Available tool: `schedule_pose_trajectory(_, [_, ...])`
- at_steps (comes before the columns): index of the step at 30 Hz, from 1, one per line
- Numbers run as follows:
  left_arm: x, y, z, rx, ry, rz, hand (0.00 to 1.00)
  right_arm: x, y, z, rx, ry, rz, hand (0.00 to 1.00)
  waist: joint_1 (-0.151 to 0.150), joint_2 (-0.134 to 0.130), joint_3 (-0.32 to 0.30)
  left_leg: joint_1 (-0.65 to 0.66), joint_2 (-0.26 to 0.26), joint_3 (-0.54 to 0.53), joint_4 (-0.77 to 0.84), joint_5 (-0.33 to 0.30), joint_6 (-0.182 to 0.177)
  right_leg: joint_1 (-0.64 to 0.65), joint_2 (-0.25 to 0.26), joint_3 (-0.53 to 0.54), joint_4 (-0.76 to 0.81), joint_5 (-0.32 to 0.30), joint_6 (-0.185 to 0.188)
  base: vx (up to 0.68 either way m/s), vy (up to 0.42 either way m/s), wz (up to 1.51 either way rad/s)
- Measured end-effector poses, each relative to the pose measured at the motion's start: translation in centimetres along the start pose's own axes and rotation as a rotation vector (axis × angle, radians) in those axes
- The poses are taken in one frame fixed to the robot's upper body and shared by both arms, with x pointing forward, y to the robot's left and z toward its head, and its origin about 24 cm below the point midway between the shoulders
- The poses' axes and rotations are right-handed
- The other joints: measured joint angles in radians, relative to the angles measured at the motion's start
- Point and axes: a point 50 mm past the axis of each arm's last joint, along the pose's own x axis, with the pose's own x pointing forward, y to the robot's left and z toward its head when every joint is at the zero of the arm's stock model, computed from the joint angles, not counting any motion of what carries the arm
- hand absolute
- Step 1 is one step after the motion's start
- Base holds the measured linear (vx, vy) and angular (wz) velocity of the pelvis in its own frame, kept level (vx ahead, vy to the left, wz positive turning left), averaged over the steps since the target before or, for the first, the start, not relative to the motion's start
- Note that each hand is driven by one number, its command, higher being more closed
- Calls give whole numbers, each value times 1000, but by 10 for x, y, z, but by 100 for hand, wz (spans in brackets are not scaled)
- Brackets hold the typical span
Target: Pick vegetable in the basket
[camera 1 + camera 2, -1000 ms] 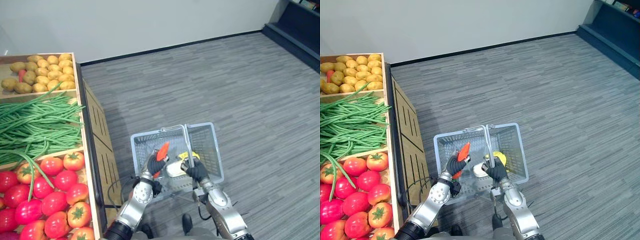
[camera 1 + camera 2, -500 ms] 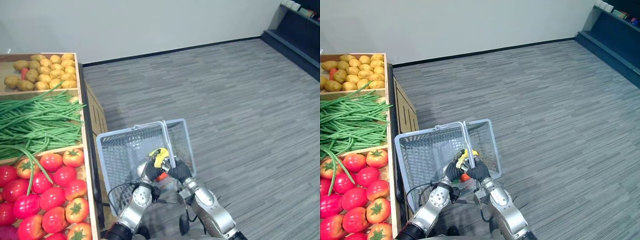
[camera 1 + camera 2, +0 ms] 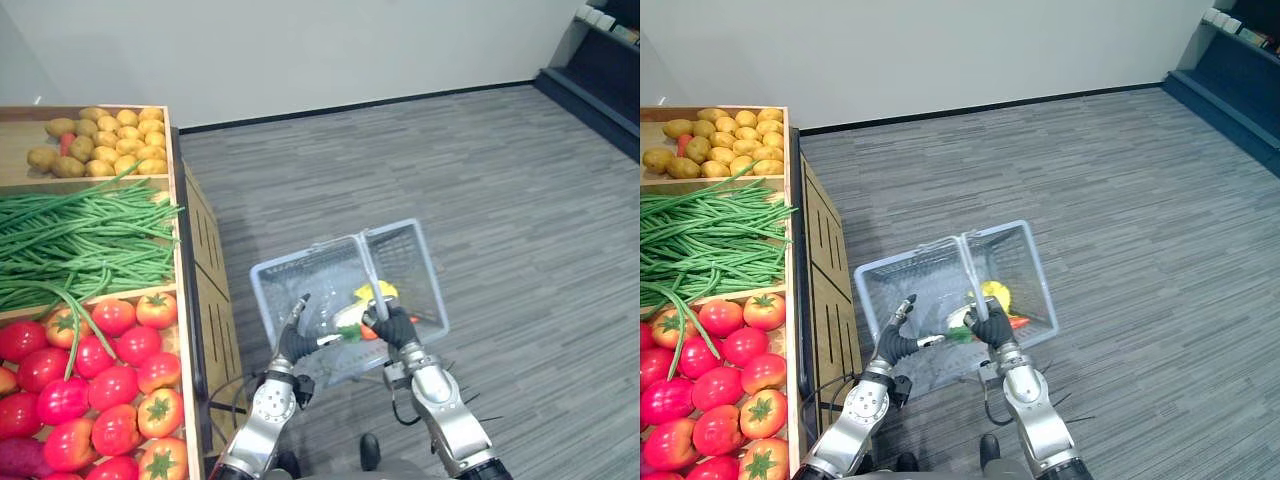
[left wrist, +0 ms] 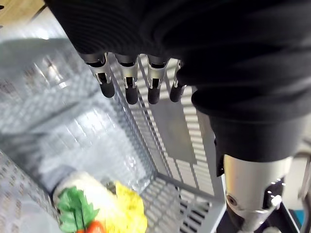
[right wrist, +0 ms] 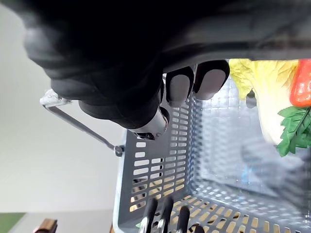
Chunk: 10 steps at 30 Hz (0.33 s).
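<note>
Silver-fingered and holding nothing, the left robot hand (image 3: 292, 343) is hovering at the near left edge of the basket (image 3: 300, 280). We are seeing its fingers (image 4: 129, 90) straight and slightly spread, reaching over the mesh interior without touching anything. Just across from it, the right robot hand (image 3: 392, 326) is curling tightly round the basket's thin silvery handle (image 3: 368, 268), which is standing up across the middle of the basket. In the right wrist view we are seeing those fingers wrapped right round the bar. The grey plastic basket is tilting a little as it hangs from that grip over the grey carpeted floor (image 3: 480, 180).

Inside the basket, the carrot (image 5: 302, 82) is lying on the bottom by the right robot hand, with neither hand touching it. Its green top (image 5: 294, 128) is resting against a pale vegetable (image 5: 265, 94) with a white base and a yellow leafy end, which is lying just beside it.

Further out, to the robot's left, we are looking at a wooden surface (image 3: 212, 290) standing close to the basket and split into compartments. Potatoes (image 3: 105, 140) are filling the far one. Green beans (image 3: 80, 240) are lying across the middle one, with some trailing over the divider. Tomatoes (image 3: 100, 370) are piling up in the nearest.
</note>
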Motion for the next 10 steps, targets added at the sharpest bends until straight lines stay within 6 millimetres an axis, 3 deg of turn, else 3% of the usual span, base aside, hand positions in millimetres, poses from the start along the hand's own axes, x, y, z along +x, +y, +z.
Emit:
schedule_pose_trajectory(3, [-10, 27, -8, -67, 31, 91, 0, -2, -19, -4, -9, 15, -71, 100, 5, 8, -6, 1, 0, -8, 0, 0, 0, 4, -1, -6, 0, 0, 0, -6, -3, 9])
schedule_pose_trajectory(6, [-21, 54, -21, -64, 84, 193, 0, -14, -41, -21, -10, 84, -155, 100, 16, 16, -12, 14, 0, -28, -5, 0, 0, 24, -1, -30, 0, -1, 1, 5, -9, 17])
schedule_pose_trajectory(10, [-28, 71, -38, -31, 158, 258, 0, -28, -57, -45, -23, 194, -215, 100, 27, 17, -12, 15, -5, -51, -20, 11, 3, 31, -8, -54, 0, -4, 5, -22, -9, 18])
